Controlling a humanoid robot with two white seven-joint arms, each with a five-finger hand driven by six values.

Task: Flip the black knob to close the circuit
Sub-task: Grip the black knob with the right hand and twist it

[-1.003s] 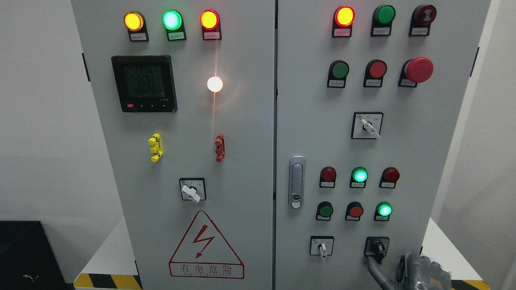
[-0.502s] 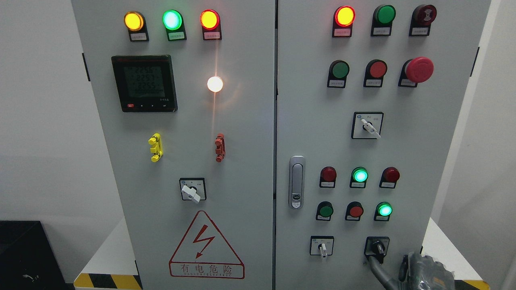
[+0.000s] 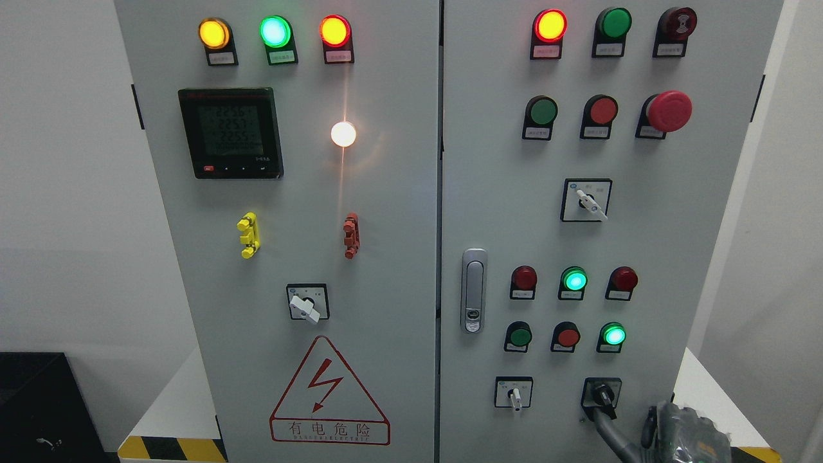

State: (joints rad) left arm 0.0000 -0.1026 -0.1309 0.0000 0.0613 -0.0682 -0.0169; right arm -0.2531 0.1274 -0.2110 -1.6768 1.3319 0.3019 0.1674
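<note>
Black against its square black bezel, the black knob (image 3: pixel 602 393) sits at the lower right of the cabinet's right door (image 3: pixel 508 218), below the lit green lamp (image 3: pixel 614 335) and just right of a white selector switch (image 3: pixel 514 393). Compared with a second ago, my right hand (image 3: pixel 688 432) has slid only slightly to the right, and the knob looks much the same. One grey finger (image 3: pixel 611 431) reaches up from the bottom edge to just under the knob's bezel; I cannot tell whether it touches the lever. I cannot make out from here whether the rest of the hand, cut off by the frame, is curled or loose. Everything else on the panel reads the same as before: the meter (image 3: pixel 230 133), the white lamp (image 3: pixel 343 134) and the red mushroom button (image 3: pixel 669 110).
</note>
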